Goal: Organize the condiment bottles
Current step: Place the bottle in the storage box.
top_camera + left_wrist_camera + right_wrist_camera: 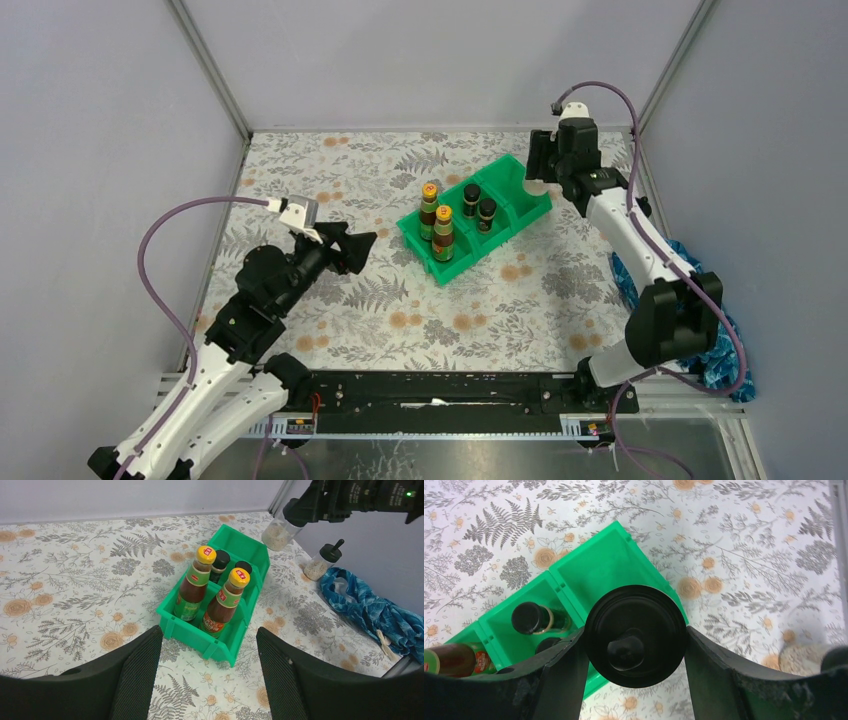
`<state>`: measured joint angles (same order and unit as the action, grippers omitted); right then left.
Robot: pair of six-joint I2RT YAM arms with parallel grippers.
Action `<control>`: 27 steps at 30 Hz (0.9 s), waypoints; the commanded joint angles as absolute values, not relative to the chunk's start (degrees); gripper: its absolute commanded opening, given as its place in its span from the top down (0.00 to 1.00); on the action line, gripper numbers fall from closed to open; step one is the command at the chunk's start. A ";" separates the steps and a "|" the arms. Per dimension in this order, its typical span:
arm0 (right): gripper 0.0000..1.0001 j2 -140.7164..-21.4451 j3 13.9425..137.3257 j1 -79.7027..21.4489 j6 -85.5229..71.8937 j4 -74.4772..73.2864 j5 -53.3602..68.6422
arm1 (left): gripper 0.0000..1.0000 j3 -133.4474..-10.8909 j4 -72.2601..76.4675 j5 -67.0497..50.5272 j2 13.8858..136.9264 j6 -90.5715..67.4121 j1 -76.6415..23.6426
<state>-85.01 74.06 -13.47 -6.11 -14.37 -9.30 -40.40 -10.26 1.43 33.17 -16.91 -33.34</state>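
Note:
A green divided bin (512, 187) stands mid-table. Two brown yellow-capped bottles (429, 205) (443, 232) stand in its near compartment and two dark black-capped jars (471, 198) (487, 212) in the middle one. They also show in the left wrist view as bottles (196, 582) (225, 600) and jars (220, 561) (243, 566). My right gripper (538, 175) is shut on a clear black-lidded jar (635, 635) (276, 532), held above the bin's empty far compartment (606, 565). The second clear jar (320, 562) stands on the table to the right. My left gripper (358, 250) is open and empty, left of the bin.
A crumpled blue cloth (372, 612) lies at the table's right edge, next to the second clear jar. It also shows in the top view (718, 345). Grey walls and metal frame posts close in the flowered table.

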 commanded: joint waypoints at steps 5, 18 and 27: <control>1.00 -93.45 82.69 -10.46 -1.44 -6.85 3.88 | 0.26 -41.33 -9.48 2.03 33.68 -16.20 -33.66; 1.00 -104.14 91.05 -8.53 2.11 -6.97 13.50 | 0.26 -41.29 -9.84 3.77 36.47 -15.64 -33.64; 1.00 -108.11 93.25 -8.44 2.53 -6.85 15.53 | 0.26 -40.77 -8.97 2.97 37.33 -15.13 -33.66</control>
<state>-107.92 88.99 -8.62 1.52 -10.83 12.75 -40.40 -10.31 2.96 37.15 -16.69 -33.34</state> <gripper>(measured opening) 0.698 0.742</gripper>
